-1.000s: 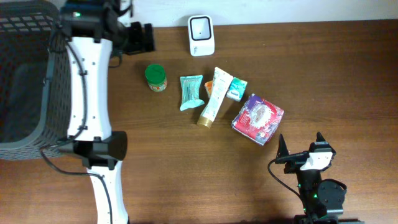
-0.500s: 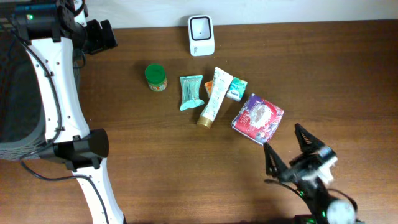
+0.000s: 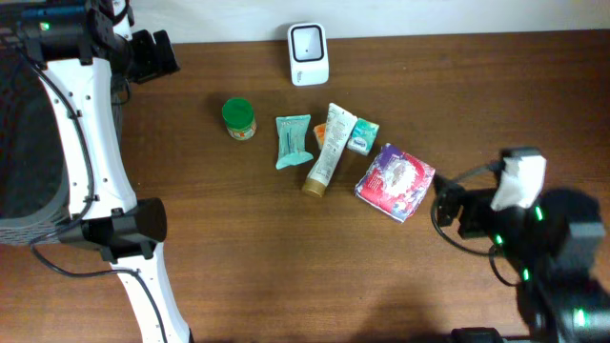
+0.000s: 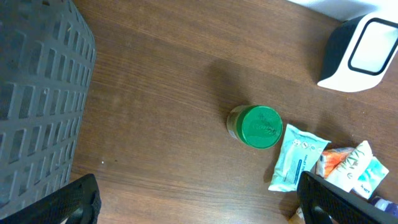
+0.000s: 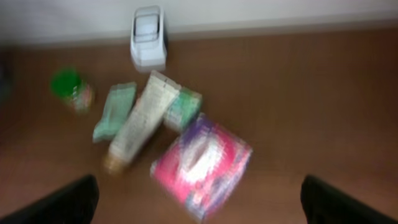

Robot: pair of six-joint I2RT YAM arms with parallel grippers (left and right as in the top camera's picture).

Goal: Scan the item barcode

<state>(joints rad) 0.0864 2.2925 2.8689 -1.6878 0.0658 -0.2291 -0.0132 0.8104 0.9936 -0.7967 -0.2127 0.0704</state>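
Several items lie mid-table: a green-lidded jar (image 3: 238, 119), a teal packet (image 3: 293, 141), a white tube (image 3: 325, 148), a small green box (image 3: 362, 135) and a pink-purple package (image 3: 395, 181). The white scanner (image 3: 308, 54) stands at the back edge. My left gripper (image 3: 152, 54) hovers open at the back left, well away from the items. Its wrist view shows the jar (image 4: 256, 126) and the scanner (image 4: 364, 53) ahead of the wide-apart fingers (image 4: 74, 202). My right gripper (image 3: 456, 211) is open just right of the package. The blurred right wrist view has the package (image 5: 202, 163) between and beyond its fingertips (image 5: 348, 199).
A dark grey mesh basket (image 3: 29, 143) fills the left edge and shows as its wall (image 4: 37, 93) in the left wrist view. The left arm's white links run down the table's left side. A light wall borders the back edge.
The left arm swung left toward the basket, then held still. The right arm rose from the front edge, moved toward the back and turned its gripper toward the package; its view is motion-blurred.
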